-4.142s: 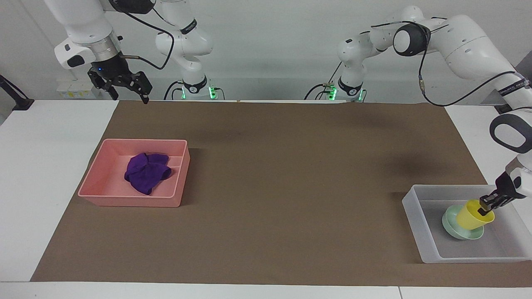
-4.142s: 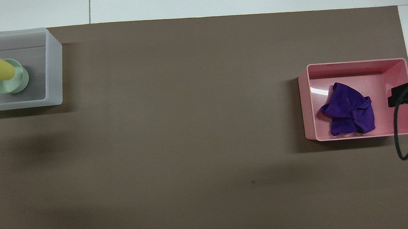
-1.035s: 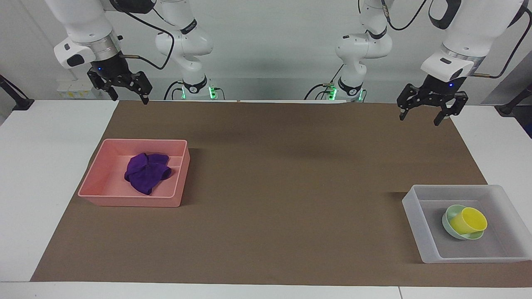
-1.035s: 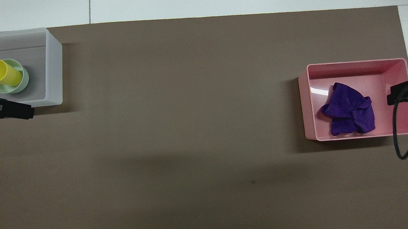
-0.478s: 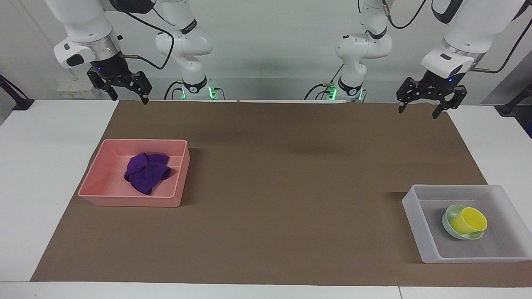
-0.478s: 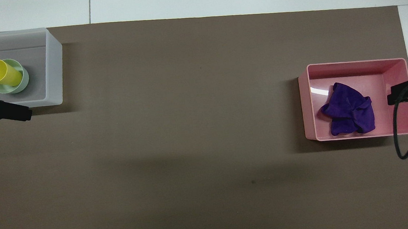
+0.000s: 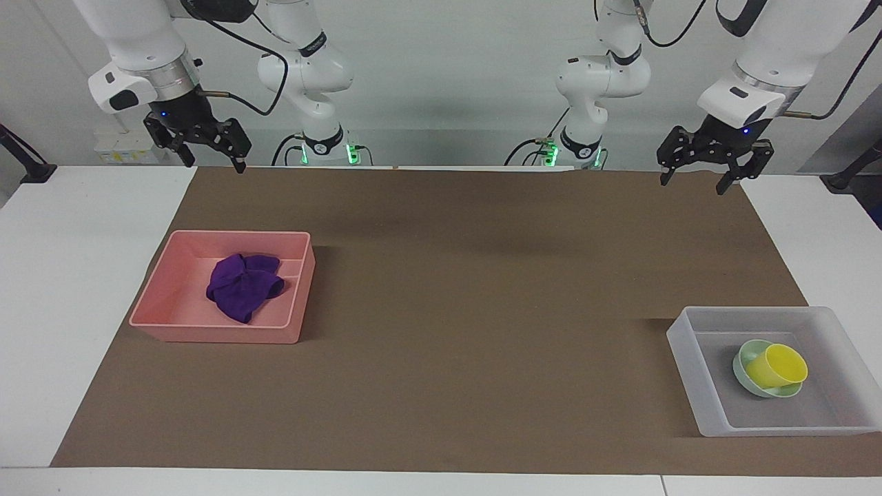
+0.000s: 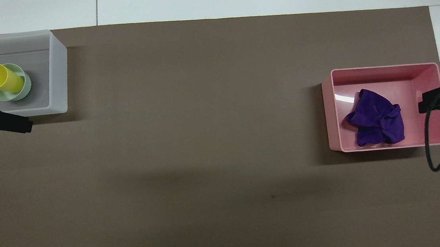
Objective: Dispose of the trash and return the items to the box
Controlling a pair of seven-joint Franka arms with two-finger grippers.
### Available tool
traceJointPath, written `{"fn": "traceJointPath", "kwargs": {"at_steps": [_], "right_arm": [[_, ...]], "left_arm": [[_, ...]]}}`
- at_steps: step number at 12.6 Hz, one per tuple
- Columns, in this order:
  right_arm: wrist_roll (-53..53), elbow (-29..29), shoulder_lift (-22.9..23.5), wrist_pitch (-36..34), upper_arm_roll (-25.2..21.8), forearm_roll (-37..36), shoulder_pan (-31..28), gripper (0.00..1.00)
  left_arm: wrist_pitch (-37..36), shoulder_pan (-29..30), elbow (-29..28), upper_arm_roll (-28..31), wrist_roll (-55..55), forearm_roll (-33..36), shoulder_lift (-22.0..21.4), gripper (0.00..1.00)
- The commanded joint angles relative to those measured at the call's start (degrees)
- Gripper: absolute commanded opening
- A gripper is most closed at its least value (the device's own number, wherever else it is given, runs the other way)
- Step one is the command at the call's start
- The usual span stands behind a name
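Nearest the robots you have both grippers up in the air over the mat's edge at their own end of the table. Your left gripper [image 7: 694, 181] hangs over the corner of the brown mat [image 7: 482, 310] toward the left arm's end, its fingers spread apart with nothing between them. Your right gripper [image 7: 215, 162] hangs over the mat's corner toward the right arm's end, its fingers likewise apart and empty. In the overhead view only a dark part of each shows at the picture's sides.

Farther out from your right gripper, down on the mat, sits the pink tray [image 7: 155, 303]. The purple rag [image 7: 243, 286] lies bunched inside it, roughly in the middle of its floor, apart from the gripper above.

Farther still, well out from your left gripper and at the left arm's end of the table, sits the translucent box [image 7: 689, 365]. Inside it the mint-green bowl [image 7: 743, 370] rests on the floor of the box, and the yellow cup [image 7: 775, 366] lies tilted in the bowl, its open mouth turned away from the robots. Neither gripper touches the box or what is in it.
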Motion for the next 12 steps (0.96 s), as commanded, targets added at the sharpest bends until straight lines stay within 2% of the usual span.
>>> {"fn": "traceJointPath", "kwargs": {"at_steps": [1, 12], "right_arm": [[-1.7, -1.2, -1.2, 1.4, 0.1, 0.6, -0.7, 1.00], [-1.7, -1.1, -1.2, 1.2, 0.1, 0.5, -0.7, 1.00]], "left_arm": [[-1.0, -0.3, 0.3, 1.1, -0.6, 0.5, 0.1, 1.00], [-2.7, 1.4, 0.1, 1.1, -2.0, 0.3, -0.2, 1.00]]}}
